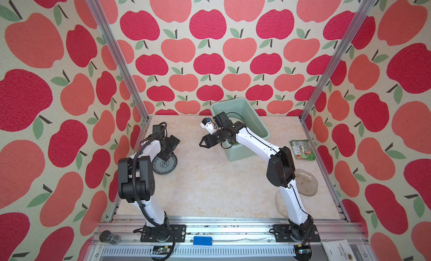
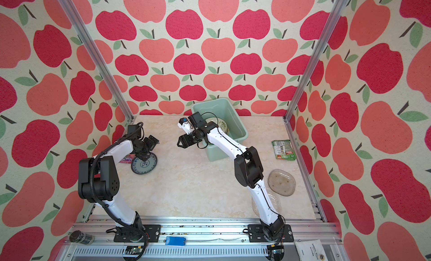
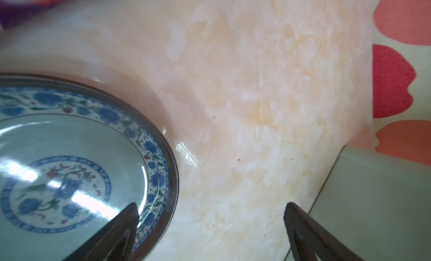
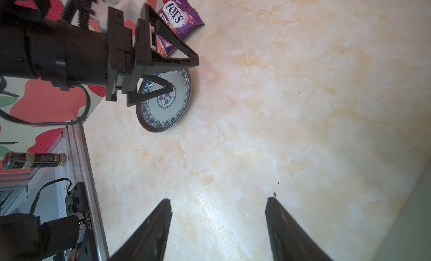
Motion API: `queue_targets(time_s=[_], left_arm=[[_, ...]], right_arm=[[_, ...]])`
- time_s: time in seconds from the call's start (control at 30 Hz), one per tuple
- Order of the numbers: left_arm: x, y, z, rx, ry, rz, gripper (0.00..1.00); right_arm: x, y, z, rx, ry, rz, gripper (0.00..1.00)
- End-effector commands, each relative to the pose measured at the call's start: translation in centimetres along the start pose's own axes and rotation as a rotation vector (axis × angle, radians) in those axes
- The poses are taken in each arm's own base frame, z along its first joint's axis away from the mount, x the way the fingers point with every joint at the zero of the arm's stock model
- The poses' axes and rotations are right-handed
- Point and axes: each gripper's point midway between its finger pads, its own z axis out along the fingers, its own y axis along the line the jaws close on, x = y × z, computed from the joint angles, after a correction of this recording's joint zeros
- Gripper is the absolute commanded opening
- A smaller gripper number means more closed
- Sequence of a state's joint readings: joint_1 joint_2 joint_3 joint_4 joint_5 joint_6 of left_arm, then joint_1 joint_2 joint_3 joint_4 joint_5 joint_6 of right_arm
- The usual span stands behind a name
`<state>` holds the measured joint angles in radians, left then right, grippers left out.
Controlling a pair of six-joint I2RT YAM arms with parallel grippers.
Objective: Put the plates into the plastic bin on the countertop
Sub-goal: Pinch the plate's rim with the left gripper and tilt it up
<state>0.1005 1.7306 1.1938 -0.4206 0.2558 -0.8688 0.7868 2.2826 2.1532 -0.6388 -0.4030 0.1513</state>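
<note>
Far left: the purple foil snack packet point(image 4: 179, 17) lay flat on the cream marble-patterned countertop point(image 1: 210, 183), just beside the round blue-patterned plate point(image 2: 144, 165). Your left gripper point(image 3: 210, 208) hung over that plate's edge with its fingers wide apart. One finger point(image 3: 121, 224) was over the plate's inside and the other was past the rim over bare counter. Nothing was gripped, and I couldn't tell whether it touched the plate.

Centre: your right gripper point(image 4: 218, 201) pointed left at the near-left corner of the pale mint-green rectangular plastic bin point(image 2: 215, 153). Its fingers were apart and held nothing, with only counter between them.

The bin sat at the back of the counter against the wall. A cream plate with a green plant print point(image 2: 223, 126) was visible inside; the arm hid the rest.

Right: two clear glass plates were out on the counter, one point(image 2: 282, 183) in the open and one point(image 2: 255, 205) partly under your right arm. The green snack packet point(image 2: 283, 150) lay by the right rail.
</note>
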Motion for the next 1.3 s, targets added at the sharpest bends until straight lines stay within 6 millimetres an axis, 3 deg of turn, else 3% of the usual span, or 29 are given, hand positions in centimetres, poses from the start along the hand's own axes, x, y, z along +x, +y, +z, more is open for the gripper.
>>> queue_targets(time_s=[0.0,0.2,0.3,0.53,0.67,0.8,1.07,1.27], left_arm=[[0.5,0.1,-1.5,0.016,0.001,0.017,0.99],[-1.2,-1.0,-4.9,0.06,-0.062,0.059,0.99],[-2.3,-0.2,-7.5,0.052,-0.105,0.084,0.99],[-2.3,8.4,-10.6,-0.009,-0.151,-0.036,0.99],[-1.4,11.9,-10.0,-0.015,-0.14,-0.053,0.99],[-1.0,12.7,-8.7,0.014,-0.125,-0.03,0.99],[-0.8,15.1,-5.7,-0.01,-0.109,-0.041,0.91],[-0.4,16.8,-3.6,-0.047,-0.06,-0.019,0.82]], right_arm=[[-2.6,-0.1,-1.1,-0.002,-0.071,-0.007,0.67],[-3.8,0.4,-0.4,-0.047,-0.089,0.006,0.67],[-4.7,0.9,0.3,-0.094,-0.12,0.035,0.66],[-6.2,2.6,3.2,-0.182,-0.168,0.068,0.64],[-5.7,4.5,4.4,-0.248,-0.152,0.068,0.63],[-5.3,6.2,4.1,-0.306,-0.138,0.055,0.63],[-5.5,8.6,0.0,-0.316,-0.118,-0.024,0.64],[-4.2,7.5,-1.6,-0.257,-0.072,-0.019,0.63]])
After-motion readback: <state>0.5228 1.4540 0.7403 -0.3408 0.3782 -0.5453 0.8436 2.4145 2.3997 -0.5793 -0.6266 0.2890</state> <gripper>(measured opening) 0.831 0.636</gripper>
